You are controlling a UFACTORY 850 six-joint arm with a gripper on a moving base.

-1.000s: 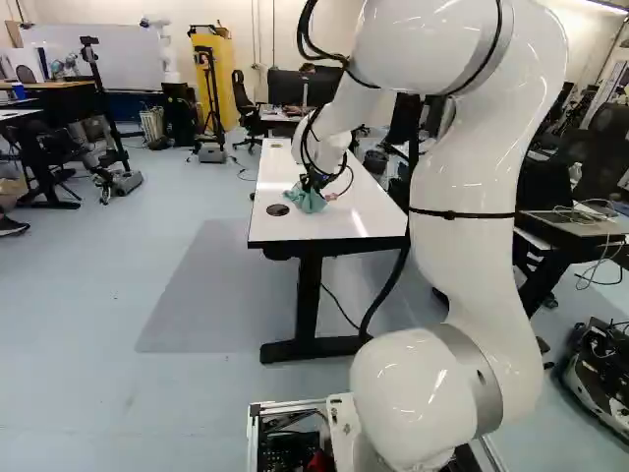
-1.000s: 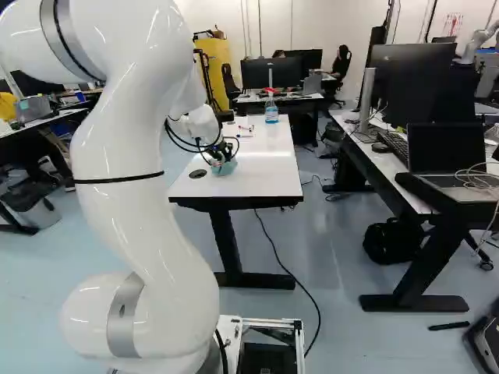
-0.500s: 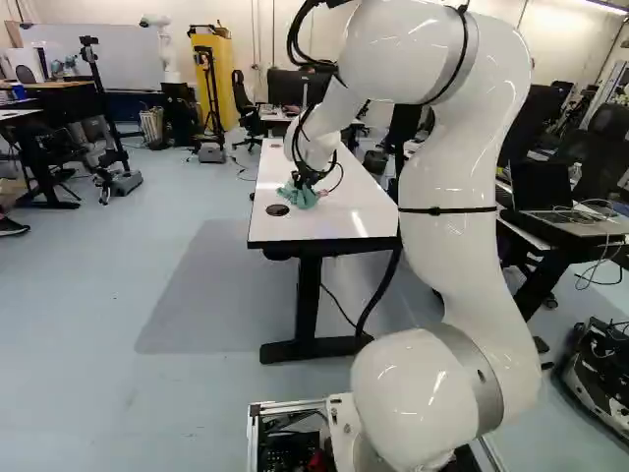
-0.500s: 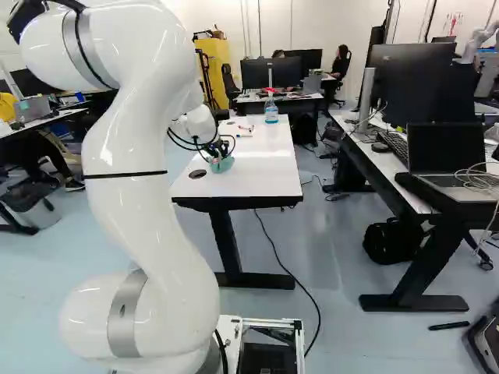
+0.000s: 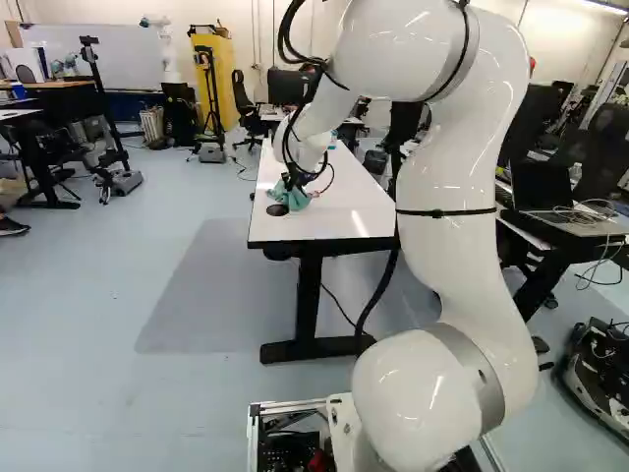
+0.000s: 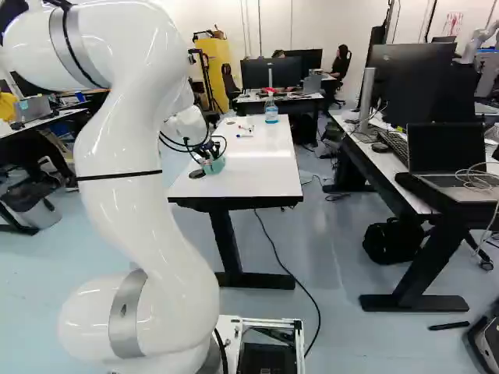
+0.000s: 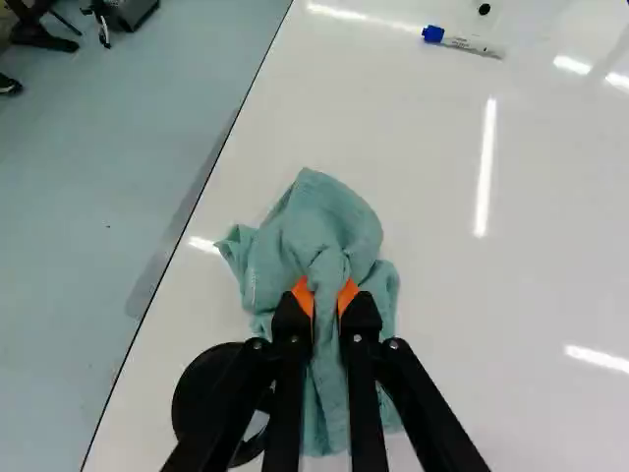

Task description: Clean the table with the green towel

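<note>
Over the left part of the white table (image 5: 339,218), my gripper (image 5: 298,184) is low at the tabletop with the green towel (image 5: 286,196) under it. In the wrist view both orange-padded fingers of the gripper (image 7: 326,295) press a fold of the towel (image 7: 319,228) from two sides. The bunched towel spreads ahead of and beneath the fingers and lies against the white surface. Its underside is hidden.
A black round grommet (image 7: 201,388) is beside the gripper, near the table's edge. Farther along lie a blue-capped marker (image 7: 462,42) and a spray bottle (image 6: 270,109). Another robot (image 5: 165,49) stands at the back.
The arm has swung toward the table's left edge in the left base view, dragging the towel with it beside the grommet. The base has not moved.
</note>
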